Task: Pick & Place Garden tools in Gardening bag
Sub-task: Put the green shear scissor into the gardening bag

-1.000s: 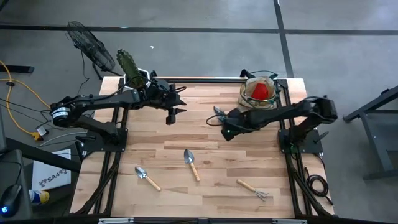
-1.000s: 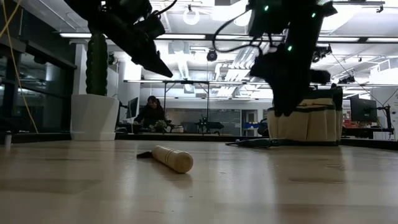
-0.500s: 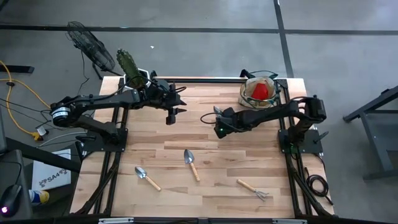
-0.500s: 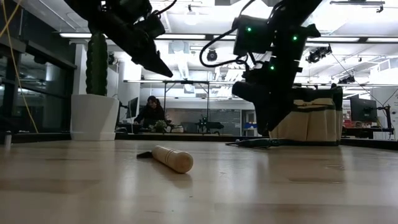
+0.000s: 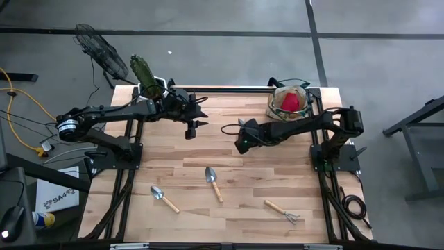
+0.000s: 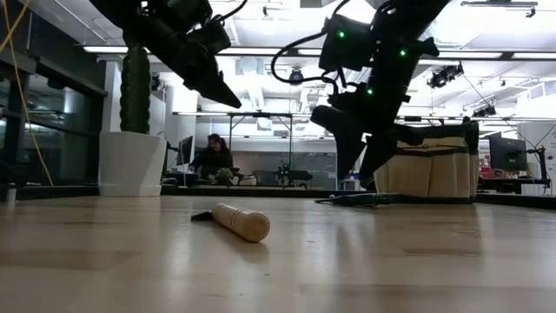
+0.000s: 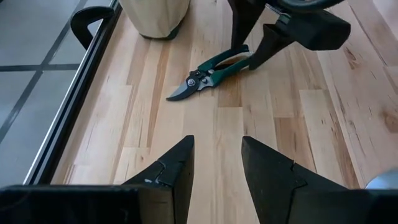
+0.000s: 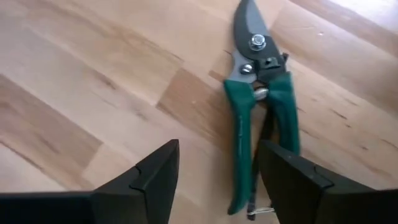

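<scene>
A green-handled pruner point(image 8: 261, 118) lies flat on the table beside the tan gardening bag point(image 5: 288, 104), which has a red glove-like piece point(image 5: 290, 101) in it. The pruner also shows in the left wrist view point(image 7: 208, 71). My right gripper point(image 8: 217, 174) is open just above the pruner's handles and touches nothing; it also shows in the high view point(image 5: 241, 133). My left gripper point(image 7: 217, 168) is open and empty, raised just left of the table's middle point(image 5: 196, 119). Two trowels point(image 5: 214, 182) point(image 5: 164, 198) and a rake point(image 5: 283, 210) lie on the near half.
A cactus in a white pot point(image 5: 149, 83) stands at the far left corner, behind my left arm. The nearest trowel's wooden handle point(image 6: 241, 222) shows in the low view. A person point(image 6: 208, 156) sits far off in the room.
My right gripper has gone toward the table's left edge, away from the bag, and now hangs over the pruner. The pruner and the other tools have kept still.
</scene>
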You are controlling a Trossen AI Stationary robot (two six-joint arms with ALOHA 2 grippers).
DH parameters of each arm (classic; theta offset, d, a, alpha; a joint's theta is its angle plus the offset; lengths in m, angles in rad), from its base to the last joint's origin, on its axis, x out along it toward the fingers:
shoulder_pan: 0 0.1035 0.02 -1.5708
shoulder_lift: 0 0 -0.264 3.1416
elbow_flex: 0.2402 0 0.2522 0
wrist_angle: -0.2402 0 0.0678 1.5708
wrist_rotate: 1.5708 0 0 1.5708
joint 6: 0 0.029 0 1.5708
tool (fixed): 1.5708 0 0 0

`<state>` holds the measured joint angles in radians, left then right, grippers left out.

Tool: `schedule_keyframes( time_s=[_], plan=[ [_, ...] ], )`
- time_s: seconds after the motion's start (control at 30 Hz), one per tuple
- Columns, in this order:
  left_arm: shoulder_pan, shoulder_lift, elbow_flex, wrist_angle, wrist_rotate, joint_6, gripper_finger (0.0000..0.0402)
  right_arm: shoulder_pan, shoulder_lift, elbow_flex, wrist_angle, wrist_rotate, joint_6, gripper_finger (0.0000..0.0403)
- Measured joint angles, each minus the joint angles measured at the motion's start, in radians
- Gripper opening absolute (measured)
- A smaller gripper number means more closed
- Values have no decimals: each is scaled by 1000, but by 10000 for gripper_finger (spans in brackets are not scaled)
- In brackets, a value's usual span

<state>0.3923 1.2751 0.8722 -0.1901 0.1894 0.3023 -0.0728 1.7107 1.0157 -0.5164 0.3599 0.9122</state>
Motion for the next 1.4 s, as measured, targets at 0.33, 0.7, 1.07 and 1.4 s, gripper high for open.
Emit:
schedule_keyframes(
  time_s=[0.33, 0.7, 1.07, 1.4],
  plan=[
    [0, 0, 0, -14, 0, -2, 129, -32, 11, 0, 0, -25, -4, 201],
    [0, 0, 0, -23, 0, -2, 129, -38, 115, -2, 36, -46, -12, 201],
    [0, 0, 0, -22, 0, -2, 129, -46, 128, 0, 57, -18, -2, 168],
    [0, 0, 0, -22, 0, -19, 129, -59, 129, 0, 58, -13, -21, 63]
  ],
)
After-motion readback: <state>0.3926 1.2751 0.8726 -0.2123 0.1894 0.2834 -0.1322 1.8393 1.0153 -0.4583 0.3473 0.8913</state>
